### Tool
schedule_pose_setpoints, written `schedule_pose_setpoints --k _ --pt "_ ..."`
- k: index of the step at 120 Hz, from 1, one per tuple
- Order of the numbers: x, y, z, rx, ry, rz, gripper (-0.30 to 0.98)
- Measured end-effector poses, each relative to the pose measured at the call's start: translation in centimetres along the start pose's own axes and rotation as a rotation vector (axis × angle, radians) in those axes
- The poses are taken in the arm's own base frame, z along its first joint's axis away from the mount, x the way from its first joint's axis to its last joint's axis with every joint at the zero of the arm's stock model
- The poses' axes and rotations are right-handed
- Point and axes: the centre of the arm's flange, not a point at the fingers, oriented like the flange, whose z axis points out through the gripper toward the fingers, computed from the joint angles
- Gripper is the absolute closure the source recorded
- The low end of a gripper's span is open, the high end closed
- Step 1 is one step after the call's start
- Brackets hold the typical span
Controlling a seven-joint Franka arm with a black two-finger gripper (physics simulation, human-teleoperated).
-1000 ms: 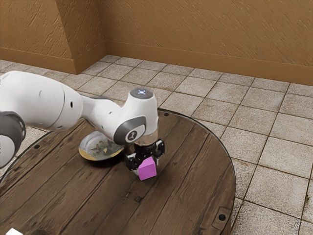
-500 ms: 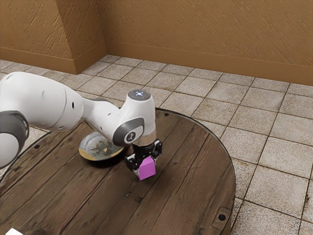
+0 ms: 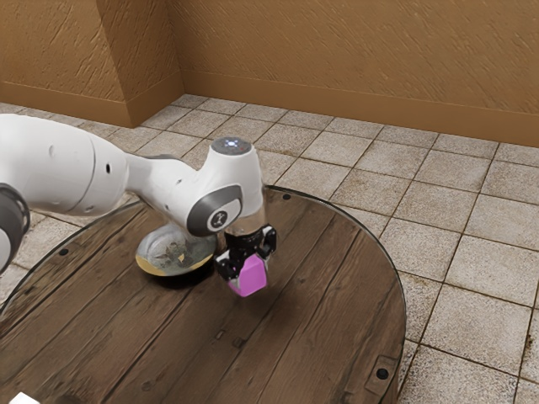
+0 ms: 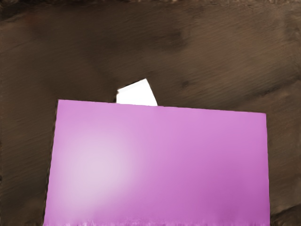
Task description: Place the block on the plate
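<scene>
Exterior view: a black gripper pinches a magenta block, seemingly just above a round plank table, near a shallow plate. I judge this the carry; next, clear the rim, centre over the plate, lower. Beyond: pale floor tiles, tan wall.

Wrist view: the block's broad face, a white shape beyond its edge, dark wood around.

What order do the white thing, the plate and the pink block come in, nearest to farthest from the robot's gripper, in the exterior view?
1. Pink block: held in the gripper.
2. Plate: just toward the exterior view's left.
3. White thing: far off, lower left corner.
</scene>
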Motion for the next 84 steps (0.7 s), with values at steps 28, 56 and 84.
schedule_pose_setpoints --k 28,56,84 --pt "12.1 -5.0 -4.1 -0.011 -0.013 -0.214 0.35" --pt "20.7 -8.3 -0.5 0.052 -0.003 -0.358 0.35" --pt "21.0 -8.1 -1.8 0.024 0.008 -0.354 0.14"
